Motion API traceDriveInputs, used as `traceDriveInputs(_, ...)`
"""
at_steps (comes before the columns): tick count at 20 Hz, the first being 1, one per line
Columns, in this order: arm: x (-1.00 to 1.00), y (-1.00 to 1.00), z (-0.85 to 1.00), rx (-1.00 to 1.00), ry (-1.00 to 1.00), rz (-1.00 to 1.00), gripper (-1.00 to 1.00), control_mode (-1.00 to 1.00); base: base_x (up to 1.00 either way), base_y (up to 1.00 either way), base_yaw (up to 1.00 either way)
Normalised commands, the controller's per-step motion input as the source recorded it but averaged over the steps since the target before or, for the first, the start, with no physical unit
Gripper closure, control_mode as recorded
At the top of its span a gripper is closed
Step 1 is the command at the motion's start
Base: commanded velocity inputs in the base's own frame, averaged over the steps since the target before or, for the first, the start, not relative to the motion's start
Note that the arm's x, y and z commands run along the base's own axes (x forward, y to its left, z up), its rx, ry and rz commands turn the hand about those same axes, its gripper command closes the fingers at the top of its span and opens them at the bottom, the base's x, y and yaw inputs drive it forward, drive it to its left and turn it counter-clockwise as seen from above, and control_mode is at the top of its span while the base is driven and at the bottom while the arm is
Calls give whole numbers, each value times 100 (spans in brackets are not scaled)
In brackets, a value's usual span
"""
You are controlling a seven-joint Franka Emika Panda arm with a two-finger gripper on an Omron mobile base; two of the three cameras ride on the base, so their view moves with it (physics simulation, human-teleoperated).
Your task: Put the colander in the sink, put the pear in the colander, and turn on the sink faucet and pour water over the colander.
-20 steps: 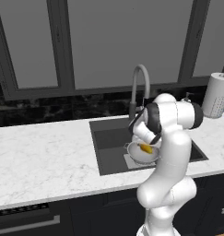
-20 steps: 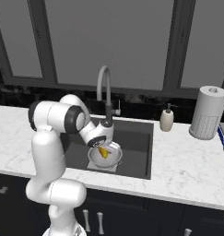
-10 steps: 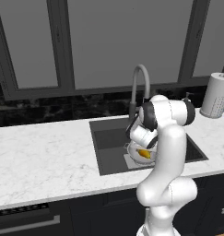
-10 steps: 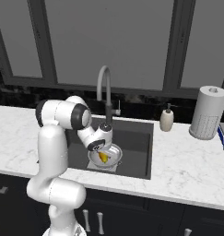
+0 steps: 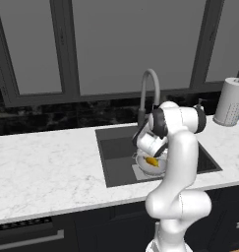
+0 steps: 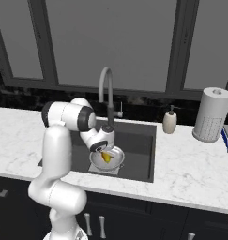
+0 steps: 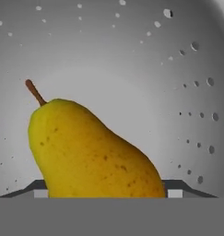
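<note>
The pear (image 7: 92, 152) lies on its side in the colander (image 6: 107, 160), which sits in the sink (image 6: 139, 140) under the faucet (image 6: 106, 96). The gripper (image 6: 104, 149) holds the fruit, jaws closed with the pear between the fingertips.

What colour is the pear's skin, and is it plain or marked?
Yellow-orange with small brown speckles and a brown stem; the pear shows best in the hand view.
</note>
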Motion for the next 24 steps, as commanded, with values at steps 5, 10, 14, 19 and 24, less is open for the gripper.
traceDriveInputs(5, -47, -27, -14, -1, -15, 10, -100, -100, 0, 0, 0)
traceDriveInputs(10, -67, -32, 11, 0, -22, 10, -100, -100, 0, 0, 0)
traceDriveInputs(14, -80, -49, 23, 0, -30, 9, -100, -100, 0, 0, 0)
traceDriveInputs(19, -67, -56, 2, -1, -27, 8, -100, -100, 0, 0, 0)
traceDriveInputs(24, -57, -65, 0, -1, -24, 8, -100, -100, 0, 0, 0)
